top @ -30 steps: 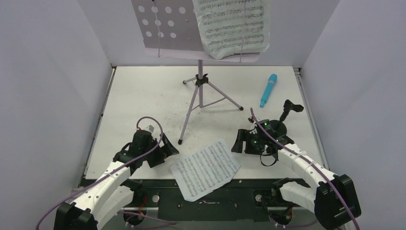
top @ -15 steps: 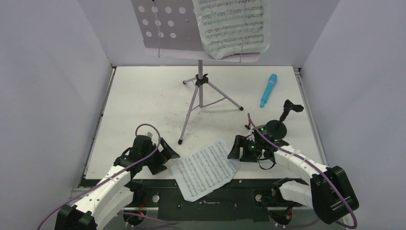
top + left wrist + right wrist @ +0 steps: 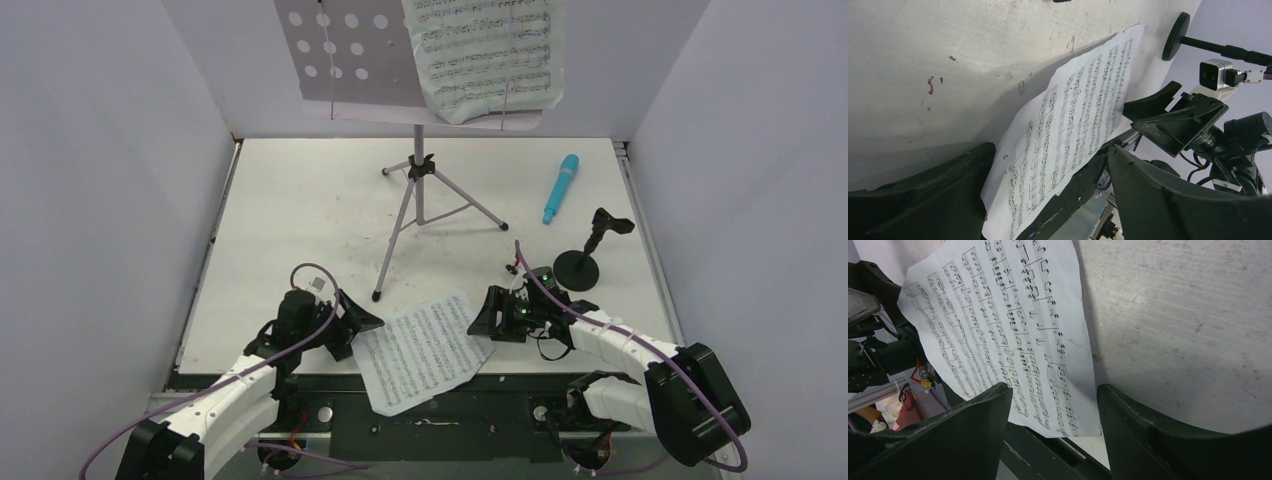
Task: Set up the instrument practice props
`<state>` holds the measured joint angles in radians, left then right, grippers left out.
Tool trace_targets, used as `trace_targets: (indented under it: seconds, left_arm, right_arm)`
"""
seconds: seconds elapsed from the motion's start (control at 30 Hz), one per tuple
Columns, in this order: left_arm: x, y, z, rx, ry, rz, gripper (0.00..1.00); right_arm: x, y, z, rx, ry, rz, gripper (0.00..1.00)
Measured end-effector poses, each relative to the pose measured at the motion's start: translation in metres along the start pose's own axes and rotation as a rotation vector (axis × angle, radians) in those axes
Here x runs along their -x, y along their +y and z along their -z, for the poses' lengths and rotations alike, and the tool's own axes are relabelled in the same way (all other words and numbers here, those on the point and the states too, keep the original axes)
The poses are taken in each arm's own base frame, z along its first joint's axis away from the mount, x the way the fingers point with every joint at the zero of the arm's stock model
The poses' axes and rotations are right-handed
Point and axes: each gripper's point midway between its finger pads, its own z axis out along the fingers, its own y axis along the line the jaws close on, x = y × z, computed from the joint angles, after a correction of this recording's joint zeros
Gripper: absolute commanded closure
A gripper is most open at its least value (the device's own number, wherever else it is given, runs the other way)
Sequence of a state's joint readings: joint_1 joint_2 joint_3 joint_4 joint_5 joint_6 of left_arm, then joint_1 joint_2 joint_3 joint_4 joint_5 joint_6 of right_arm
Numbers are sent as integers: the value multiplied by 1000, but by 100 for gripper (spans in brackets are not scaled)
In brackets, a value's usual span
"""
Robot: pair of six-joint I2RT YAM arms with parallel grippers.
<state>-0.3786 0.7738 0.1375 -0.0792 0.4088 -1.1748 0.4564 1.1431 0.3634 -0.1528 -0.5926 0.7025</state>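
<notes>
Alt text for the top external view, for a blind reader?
The open left tool and open right tool flank a white sheet-music page at the near edge of the white table. Behind: a lilac tripod music stand holding a second page, a turquoise-blue toy microphone, a black round-based mic stand.

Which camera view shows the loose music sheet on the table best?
The top external view: the whole music sheet is visible, its near corner past the table edge. The left wrist view shows it at a slant; the right wrist view shows the notes close but cropped.
</notes>
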Motion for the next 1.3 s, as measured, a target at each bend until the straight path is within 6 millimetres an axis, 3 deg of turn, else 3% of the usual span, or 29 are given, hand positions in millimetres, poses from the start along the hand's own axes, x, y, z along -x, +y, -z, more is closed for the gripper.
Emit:
trace_targets:
  seconds: [0.2, 0.37, 0.5, 0.6, 0.8, 1.17, 1.3]
  left_arm:
    - [1, -4, -2, -25, -3, -17, 42]
    - [-1, -8, -2, -44, 7, -53, 73]
    - [-1, -15, 0, -60, 10, -101, 92]
    - [3, -30, 3, -83, 2, -168, 100]
    - [15, -67, 15, -126, -23, -323, 100]
    - [12, -127, 41, -296, 5, -602, 100]
    - [8, -147, 55, -375, 2, -719, 100]
  right_arm:
    - [0, 1, -1, 5, 2, -7, 37]
    - [0, 1, -2, 5, 1, -9, 37]
    - [0, 1, -1, 4, 1, -9, 32]
    - [4, 1, 0, -10, -5, 11, 30]
    - [20, 3, 12, -63, -65, 78, 27]
    - [67, 53, 62, 18, -337, 226, 23]
    - [86, 83, 91, 69, -439, 301, 20]
